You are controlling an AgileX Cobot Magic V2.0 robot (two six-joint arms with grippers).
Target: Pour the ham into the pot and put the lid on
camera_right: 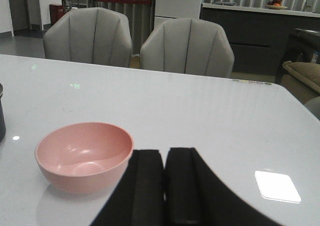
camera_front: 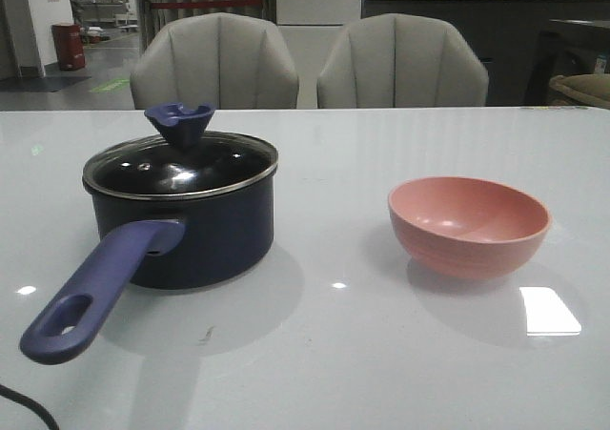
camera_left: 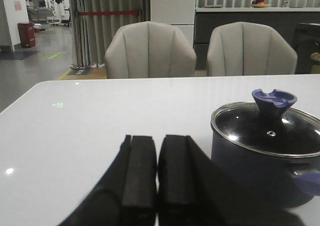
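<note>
Pot (camera_front: 186,225) and lid (camera_front: 181,163) stand together on the left half of the desk (camera_front: 334,354), the lid seated flat on the pot's rim. In the left wrist view the left gripper (camera_left: 156,176) sits low over the desk with its two black fingers pressed almost together and nothing between them; the pot is near it, off to one side and apart from the fingers. The right gripper (camera_right: 164,186) shows the same narrow slit between its fingers and holds nothing, with the pink bowl (camera_right: 84,156) just beside it, not touching.

The pot is dark navy, round and straight-walled, with a long purple-blue handle (camera_front: 95,287) running toward the front edge of the desk, a hole at its end. The lid is domed glass with a metal rim and a dark blue funnel-shaped knob (camera_front: 180,123); reflections on the glass hide what lies inside. The bowl's inside is bare pink, and no ham shows in any view.
</note>
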